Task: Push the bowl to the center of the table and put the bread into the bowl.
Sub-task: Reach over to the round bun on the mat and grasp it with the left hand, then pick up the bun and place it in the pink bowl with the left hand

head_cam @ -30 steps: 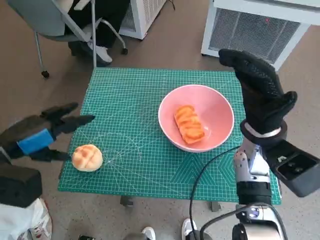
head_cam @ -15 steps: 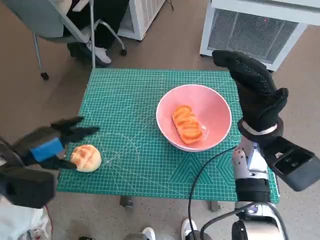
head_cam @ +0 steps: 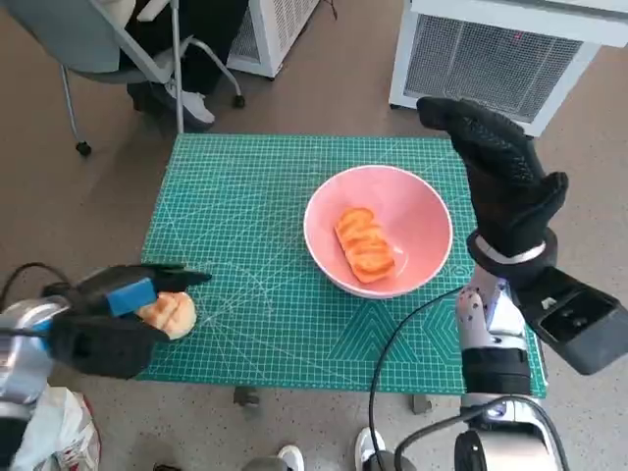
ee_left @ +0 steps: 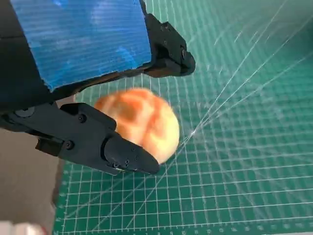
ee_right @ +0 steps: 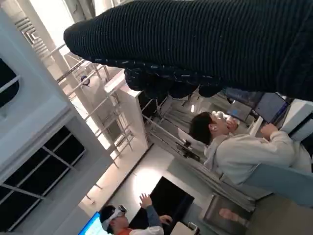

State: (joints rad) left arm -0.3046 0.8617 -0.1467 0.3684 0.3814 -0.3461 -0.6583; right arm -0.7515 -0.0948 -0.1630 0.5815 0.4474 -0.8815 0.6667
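The pink bowl sits right of the middle of the green mat, with a long glazed bread inside it. A round bun lies near the mat's front left corner. My left hand is down at the bun with its fingers spread around it; in the left wrist view the bun shows between the black fingers, not gripped. My gloved right hand is raised just right of the bowl, fingers extended, holding nothing.
The green cutting mat covers the small table. A chair and a person's legs are beyond the far left corner, a white cabinet beyond the far right. People sit in the right wrist view.
My left hand has come down to the round bun. The right hand has stayed beside the bowl; the camera shifted slightly.
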